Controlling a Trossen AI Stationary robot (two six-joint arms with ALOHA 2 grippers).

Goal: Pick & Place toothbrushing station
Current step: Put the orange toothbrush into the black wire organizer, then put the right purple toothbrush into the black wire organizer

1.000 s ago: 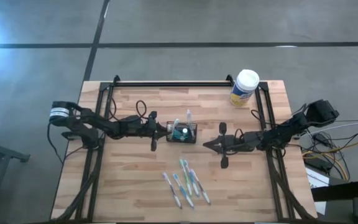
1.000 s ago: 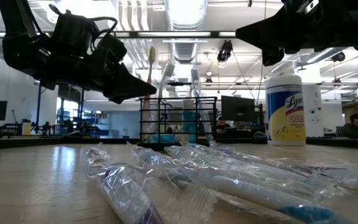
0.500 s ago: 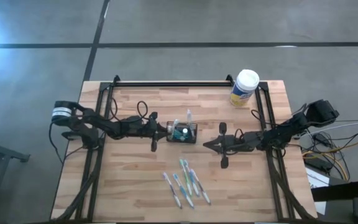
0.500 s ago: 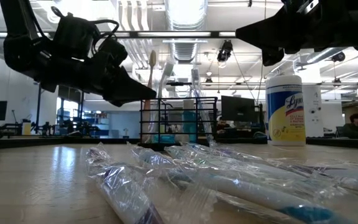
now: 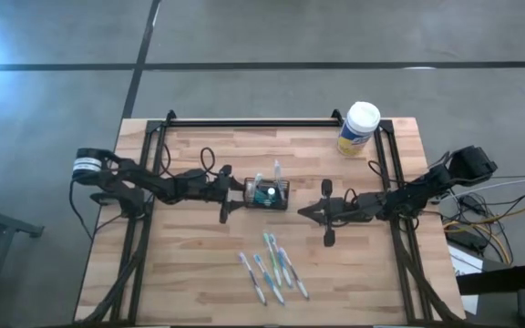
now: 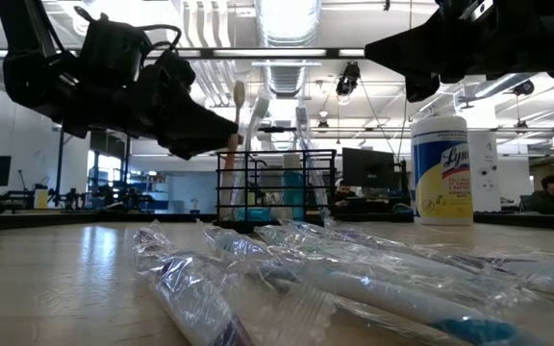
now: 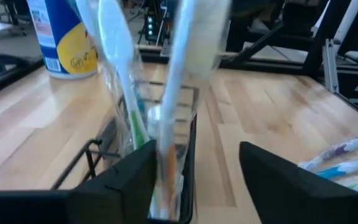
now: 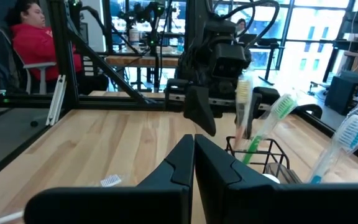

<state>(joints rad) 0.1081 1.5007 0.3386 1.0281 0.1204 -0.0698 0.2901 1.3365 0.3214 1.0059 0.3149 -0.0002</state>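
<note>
Black mesh is showing in part of my left wrist view, so I am treating this as the release step: the left gripper (image 5: pixel 236 189) is sitting right at the left end of the holder (image 5: pixel 267 194), and its fingers (image 7: pixel 123 180) are standing apart on either side of a wrapped brush (image 7: pixel 178 93) that is already leaning upright in the basket. Nothing is pinched between them as far as I am seeing. To do this well I am judging that the hand wants to lift straight back along its own line, keeping the jaws spread, so neither finger is catching the crinkly wrap or nudging the light wire frame across the wood. A sideways drag could tip the brush out or slide the holder.

My right gripper (image 5: pixel 303 211) is waiting just right of the holder with its fingers pressed together, holding nothing.

As for the holder itself, it is sitting near the middle of the table (image 5: pixel 190 273), a small, low-walled wire rack, dark and open-sided, with several brushes poking up out of it, bristle heads in green and blue showing in the right wrist view. More wrapped brushes (image 5: pixel 272 270) are lying loose on the near side, well apart from it. The canister (image 5: pixel 358 129) is standing at the far right corner.
</note>
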